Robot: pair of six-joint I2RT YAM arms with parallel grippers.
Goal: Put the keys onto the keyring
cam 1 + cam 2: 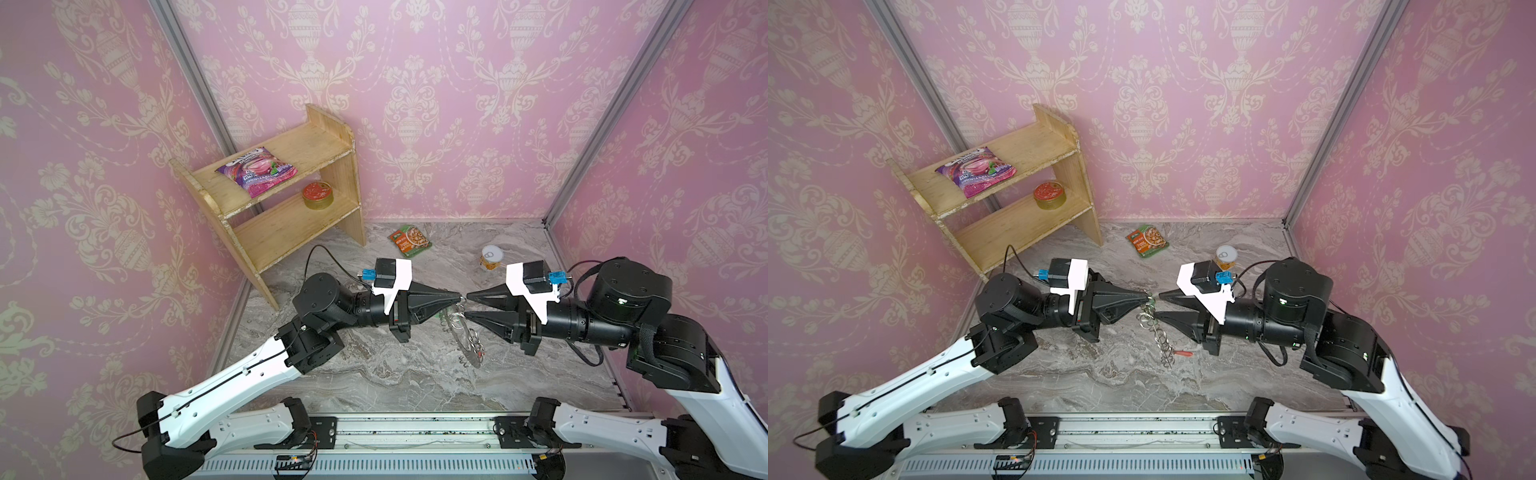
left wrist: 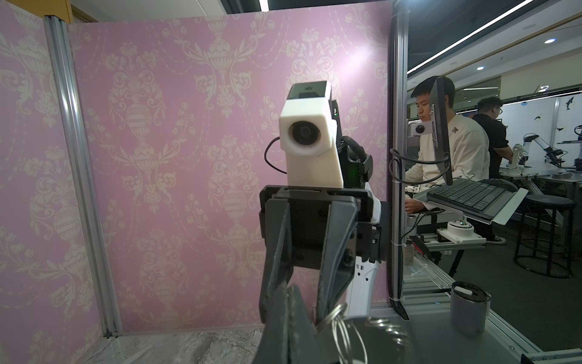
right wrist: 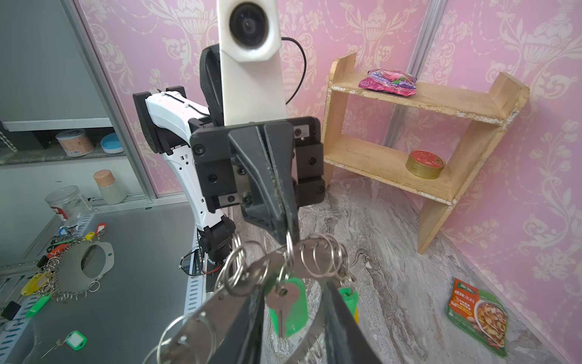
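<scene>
**Top views.** The wooden shelf (image 1: 291, 195) stood behind the left gripper (image 1: 459, 297). It held a purple packet (image 1: 257, 170) on the upper board and a red-lidded tin (image 1: 318, 194) on the lower. The left gripper was clenched on a wire loop of the keyring (image 1: 467, 338). The keyring hung edge-on under its tip, a grey plate fringed with silver loops. The right gripper (image 1: 466, 305) met it tip to tip, jaws apart, with its lower finger at the loops. A red key (image 1: 1183, 354) hung from the keyring, base-side of the right gripper.

**Left wrist.** The keyring (image 2: 338, 313) was blurred beside the left gripper (image 2: 289, 331).

**Right wrist.** The left gripper (image 3: 288, 231) pinched one loop. A green key (image 3: 289, 312) with a metal blade hung between the right gripper's spread fingers (image 3: 252, 315). I could not tell whether they touched it.
</scene>
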